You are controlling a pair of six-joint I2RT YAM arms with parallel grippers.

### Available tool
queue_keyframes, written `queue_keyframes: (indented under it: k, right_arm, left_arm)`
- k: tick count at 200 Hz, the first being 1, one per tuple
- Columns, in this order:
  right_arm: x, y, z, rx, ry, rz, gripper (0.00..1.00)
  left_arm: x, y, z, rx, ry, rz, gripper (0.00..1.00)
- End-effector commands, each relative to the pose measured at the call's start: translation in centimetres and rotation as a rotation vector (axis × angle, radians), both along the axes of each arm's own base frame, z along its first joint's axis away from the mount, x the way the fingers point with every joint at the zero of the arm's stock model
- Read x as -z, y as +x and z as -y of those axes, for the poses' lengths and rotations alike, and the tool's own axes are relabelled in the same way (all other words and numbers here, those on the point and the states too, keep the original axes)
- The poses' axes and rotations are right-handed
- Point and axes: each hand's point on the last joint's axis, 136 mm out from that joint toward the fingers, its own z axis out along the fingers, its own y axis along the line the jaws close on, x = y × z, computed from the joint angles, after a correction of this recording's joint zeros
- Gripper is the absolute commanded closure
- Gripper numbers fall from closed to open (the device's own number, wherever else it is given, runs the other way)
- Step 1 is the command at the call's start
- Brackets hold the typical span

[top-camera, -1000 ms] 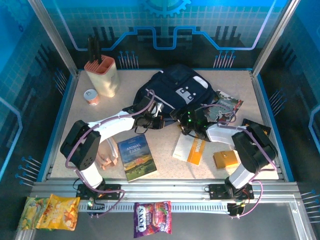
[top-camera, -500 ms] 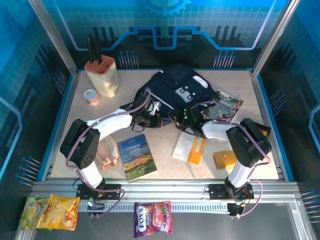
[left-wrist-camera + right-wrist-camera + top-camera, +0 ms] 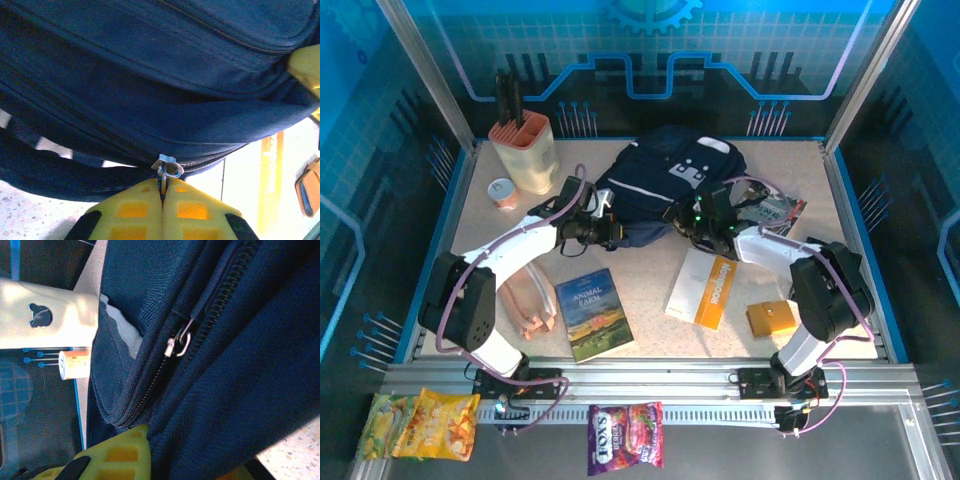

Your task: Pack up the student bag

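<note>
Both arms have swung in toward the back, and the right one has squeezed shut. Your left gripper (image 3: 162, 195) is pressed together on the small silver metal zip pull (image 3: 168, 169) of the big dark blue cloth student bag (image 3: 665, 180), lying at the back middle of the speckled table (image 3: 650, 282), while your right gripper (image 3: 692, 218) pinches a fold of its cloth. The bag looks soft and floppy, so it will likely sag; hold the cloth tight and pull the zip slowly.

a robot lab's test cell: beyond the left gripper (image 3: 612, 232) stand blue printed wall panels with a gear and circuit lines (image 3: 740, 50), silver aluminium frame posts (image 3: 428, 72) rise to either side of it, and beneath it lies a speckled beige tabletop with a blue rim (image 3: 650, 278).
</note>
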Motion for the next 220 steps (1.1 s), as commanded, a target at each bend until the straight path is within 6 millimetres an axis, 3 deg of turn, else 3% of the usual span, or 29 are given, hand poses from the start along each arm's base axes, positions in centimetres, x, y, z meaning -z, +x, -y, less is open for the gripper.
queue_keyframes:
  k: [1,33,66,92,133,149,195,220]
  right_arm:
    - [-2.1,2.8,2.1,-0.012,-0.044,0.096,0.87]
    - [1.7,2.3,3.3,-0.017,-0.034,0.009,0.87]
    - [2.0,2.4,5.1,0.007,-0.031,-0.007,0.82]
    - [0.6,1.8,5.4,0.006,-0.022,-0.018,0.61]
    - [-1.7,-1.9,8.4,0.175,-0.015,-0.078,0.27]
    - [-1.0,-3.8,9.2,0.236,0.009,-0.117,0.19]
    - [0.6,-7.2,7.5,0.295,0.070,-0.225,0.07]
    - [2.0,-6.9,6.0,0.289,0.108,-0.244,0.06]
  left_arm:
    - [1.4,-0.8,-3.1,-0.112,0.041,-0.101,1.00]
    - [2.8,0.4,-3.7,-0.151,0.049,-0.148,1.00]
    - [2.4,0.3,-1.3,-0.078,-0.039,-0.179,1.00]
    - [1.6,0.0,0.4,-0.039,-0.067,-0.178,1.00]
    - [-0.3,-0.6,4.4,0.044,-0.104,-0.166,1.00]
    - [-0.8,-0.7,6.1,0.078,-0.106,-0.161,1.00]
    - [-1.7,-0.8,10.1,0.145,-0.122,-0.150,1.00]
    - [-1.8,-1.0,10.9,0.162,-0.135,-0.154,1.00]
